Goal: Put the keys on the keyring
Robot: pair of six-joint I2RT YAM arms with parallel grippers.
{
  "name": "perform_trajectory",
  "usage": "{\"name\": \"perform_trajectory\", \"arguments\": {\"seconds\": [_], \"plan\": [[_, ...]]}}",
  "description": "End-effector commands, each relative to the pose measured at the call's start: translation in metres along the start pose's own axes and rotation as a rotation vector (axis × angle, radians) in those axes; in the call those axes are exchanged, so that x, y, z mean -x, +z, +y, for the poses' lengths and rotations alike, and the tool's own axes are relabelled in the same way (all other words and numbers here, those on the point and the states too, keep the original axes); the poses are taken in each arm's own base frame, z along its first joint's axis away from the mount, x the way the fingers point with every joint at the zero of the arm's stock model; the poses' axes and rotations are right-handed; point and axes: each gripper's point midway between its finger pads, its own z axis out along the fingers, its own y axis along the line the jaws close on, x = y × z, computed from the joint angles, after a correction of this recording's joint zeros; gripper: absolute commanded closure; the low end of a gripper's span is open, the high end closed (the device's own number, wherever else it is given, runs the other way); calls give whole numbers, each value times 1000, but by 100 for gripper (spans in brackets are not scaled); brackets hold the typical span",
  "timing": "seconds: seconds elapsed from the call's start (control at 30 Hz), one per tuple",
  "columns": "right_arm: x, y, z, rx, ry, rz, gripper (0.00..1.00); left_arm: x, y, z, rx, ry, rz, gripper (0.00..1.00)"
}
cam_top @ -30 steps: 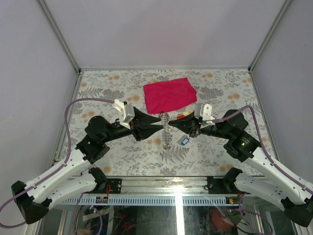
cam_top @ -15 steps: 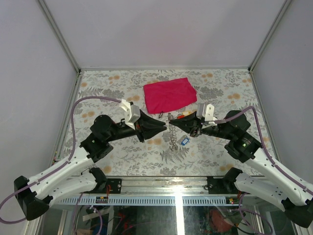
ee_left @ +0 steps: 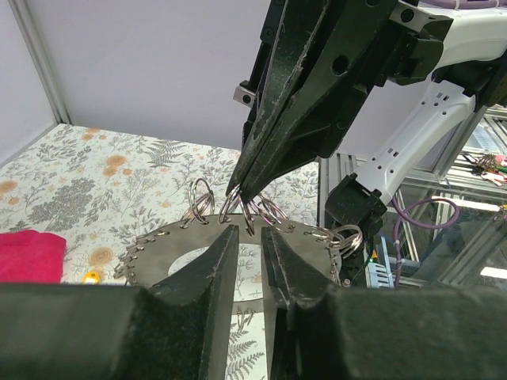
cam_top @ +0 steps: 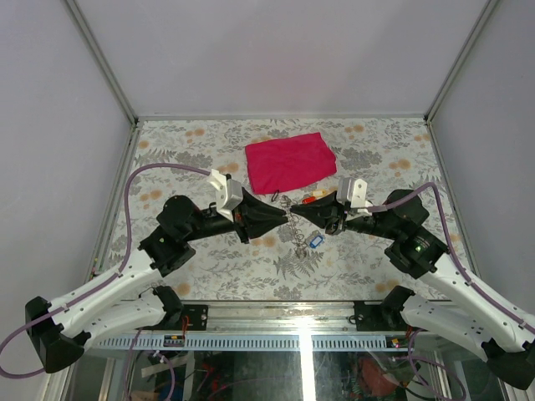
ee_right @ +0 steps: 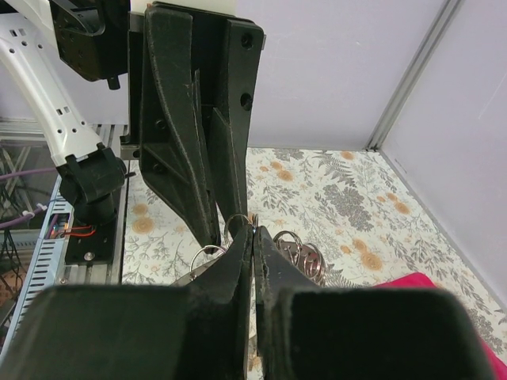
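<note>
The keyring (cam_top: 294, 234) is a large flat grey metal ring with a wide open centre and several small split rings along its rim. It hangs in the air between my two grippers. In the left wrist view its flat face (ee_left: 158, 249) lies just behind my left gripper (ee_left: 248, 231), whose jaws stand a narrow gap apart with one small ring at the tips. My right gripper (ee_right: 253, 229) is shut on a small split ring (ee_right: 238, 224) at the keyring's rim. A blue-tagged key (cam_top: 315, 241) lies on the table below, and an orange one (cam_top: 311, 198) lies behind.
A red cloth (cam_top: 288, 161) lies flat at the back middle of the floral table (cam_top: 192, 150). Both arms meet nose to nose at mid-table, left gripper (cam_top: 287, 219) against right gripper (cam_top: 297, 211). Grey walls and metal frame posts (cam_top: 104, 63) surround the table.
My left gripper has pushed right, toward the right gripper. The keyring's lower end has swung right and it now hangs tilted. The right gripper has barely moved.
</note>
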Motion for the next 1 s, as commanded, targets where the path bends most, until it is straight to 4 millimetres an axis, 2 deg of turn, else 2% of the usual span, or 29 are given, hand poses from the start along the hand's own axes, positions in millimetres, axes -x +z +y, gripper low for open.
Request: {"name": "perform_trajectory", "arguments": {"seconds": [0.0,0.3,0.53,0.73,0.8,0.9,0.97], "plan": [[28,-3,-4,-26,-69,-85,100,39,3,-7,-20,65,-110,82],[24,-3,-2,-17,-61,-75,100,42,4,-4,0,61,-120,88],[23,-4,0,-12,-60,-72,100,44,2,5,55,63,-132,100],[26,-6,1,-11,-54,-78,99,44,-4,10,95,93,-148,100],[27,-8,1,-19,-51,-80,95,44,-6,9,91,107,-155,100],[30,-11,-1,-40,-45,-84,78,44,-9,4,73,126,-165,100],[31,-13,-2,-58,-45,-86,72,42,-10,2,62,133,-161,100]]}}
